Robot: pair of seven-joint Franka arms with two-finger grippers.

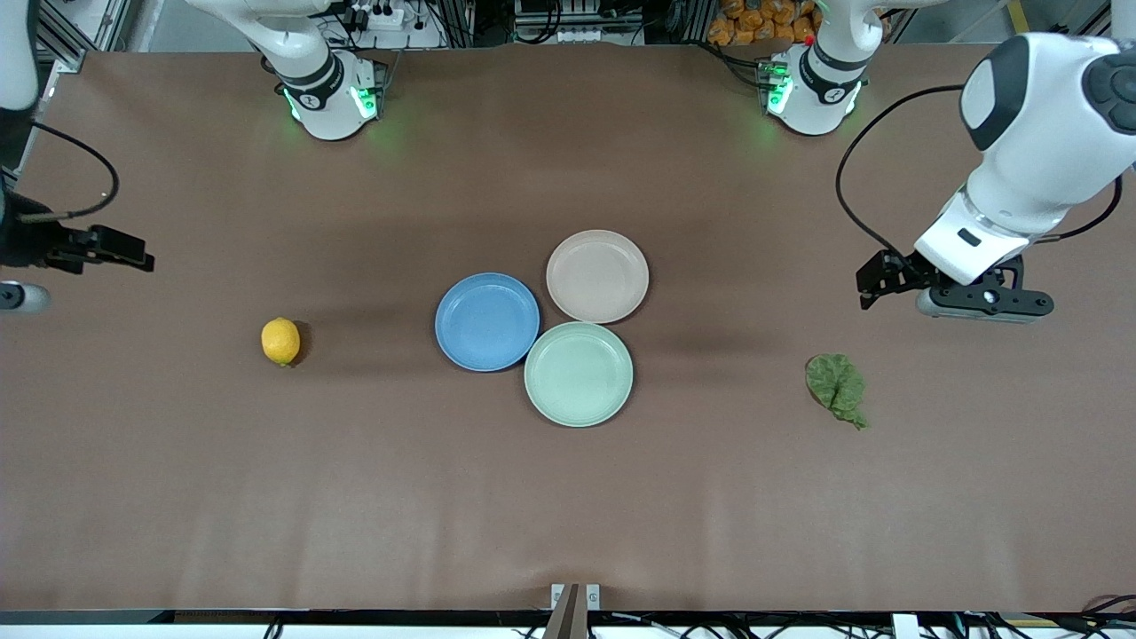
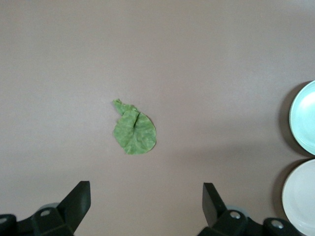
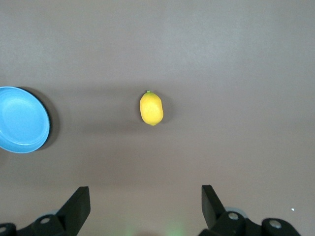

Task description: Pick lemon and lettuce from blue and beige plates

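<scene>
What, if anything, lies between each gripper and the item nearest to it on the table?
Nothing visible does. The left gripper, open, hangs over bare table beside the lettuce. The right gripper, open, likewise has only bare table between it and the lemon.

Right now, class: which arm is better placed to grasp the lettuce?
Left. The left gripper hangs open near the lettuce; the right gripper is by the lemon.
</scene>
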